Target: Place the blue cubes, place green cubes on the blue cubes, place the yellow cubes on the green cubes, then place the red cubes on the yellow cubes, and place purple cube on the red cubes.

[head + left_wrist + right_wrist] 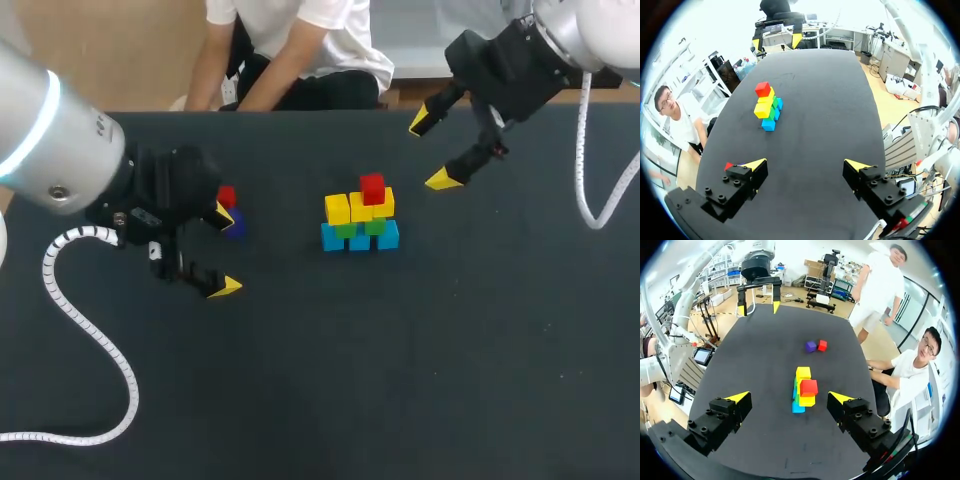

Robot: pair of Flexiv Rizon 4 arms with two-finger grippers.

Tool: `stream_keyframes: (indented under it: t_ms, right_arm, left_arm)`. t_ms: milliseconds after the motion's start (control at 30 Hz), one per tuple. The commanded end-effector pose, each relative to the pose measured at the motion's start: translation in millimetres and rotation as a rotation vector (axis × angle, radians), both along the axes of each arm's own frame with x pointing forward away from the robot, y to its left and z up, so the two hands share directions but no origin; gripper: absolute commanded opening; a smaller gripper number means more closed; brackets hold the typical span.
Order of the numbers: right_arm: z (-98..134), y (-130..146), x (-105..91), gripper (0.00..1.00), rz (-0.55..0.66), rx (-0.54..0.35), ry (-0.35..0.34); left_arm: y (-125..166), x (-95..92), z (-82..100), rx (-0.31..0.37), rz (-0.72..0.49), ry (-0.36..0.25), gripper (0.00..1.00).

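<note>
The widest open room is lying across the near half of the black table, in front of the stack, and there is also a free gap between the stack and each gripper. The stack is sitting near the table's middle. Blue cubes are making a row at the bottom, with green cubes sitting on them and yellow cubes on the green. One red cube is topping it toward the right end. A loose red cube and the purple cube are sitting just beside each other on the table, well to the left of the stack.

The left arm is coming in from the left side with its wrist well above the table, pointing across toward the stack. The left gripper is holding its fingers spread wide with nothing between them. Its farther finger is hanging much higher than the two loose cubes, which are lying outside the gap. It is not touching them.

The right arm is coming in from the far right corner. The right gripper is hanging over the table beyond and to the right of the stack, apart from it, with its fingers wide apart and empty.
</note>
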State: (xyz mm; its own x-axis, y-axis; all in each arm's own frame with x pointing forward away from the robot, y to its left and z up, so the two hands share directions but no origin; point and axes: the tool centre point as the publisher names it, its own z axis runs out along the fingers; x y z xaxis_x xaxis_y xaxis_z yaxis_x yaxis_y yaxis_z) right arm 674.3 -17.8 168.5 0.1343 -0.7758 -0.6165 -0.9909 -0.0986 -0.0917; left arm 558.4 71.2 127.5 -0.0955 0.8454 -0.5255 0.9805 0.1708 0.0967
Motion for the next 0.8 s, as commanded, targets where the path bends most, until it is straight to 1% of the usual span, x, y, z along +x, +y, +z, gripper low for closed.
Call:
stream_keyframes:
  t_ms: [33,67,167,233,333,467,533,567,633,700,800]
  right_arm:
    - [0,0,0.0,1.00,0.000,0.000,0.000]
    - [0,0,0.0,1.00,0.000,0.000,0.000]
    - [0,0,0.0,1.00,0.000,0.000,0.000]
    - [0,0,0.0,1.00,0.000,0.000,0.000]
    - [0,0,0.0,1.00,0.000,0.000,0.000]
    - [0,0,0.0,1.00,0.000,0.000,0.000]
    - [0,0,0.0,1.00,0.000,0.000,0.000]
    - [0,0,0.0,1.00,0.000,0.000,0.000]
    - [0,0,0.0,1.00,0.000,0.000,0.000]
    - [0,0,0.0,1.00,0.000,0.000,0.000]
    - [0,0,0.0,1.00,0.000,0.000,0.000]
  left_arm:
    - [10,0.8,0.8,0.011,0.014,-0.011,1.00]
    - [12,1.1,1.0,0.008,0.014,-0.008,1.00]
    - [15,4.1,1.6,0.093,0.020,0.009,1.00]
    - [17,7.4,-0.3,0.085,0.020,0.018,1.00]
    - [17,14.1,-5.7,0.102,0.006,0.046,1.00]
    - [21,24.6,-10.9,0.155,-0.017,0.080,1.00]
    - [25,30.7,-13.8,0.167,-0.023,0.093,1.00]
    - [27,33.6,-16.2,0.172,-0.024,0.108,1.00]
    - [31,38.5,-20.9,0.150,-0.032,0.119,1.00]
    - [35,42.5,-24.2,0.171,-0.026,0.136,1.00]
    - [39,48.2,-25.4,0.183,-0.029,0.139,1.00]
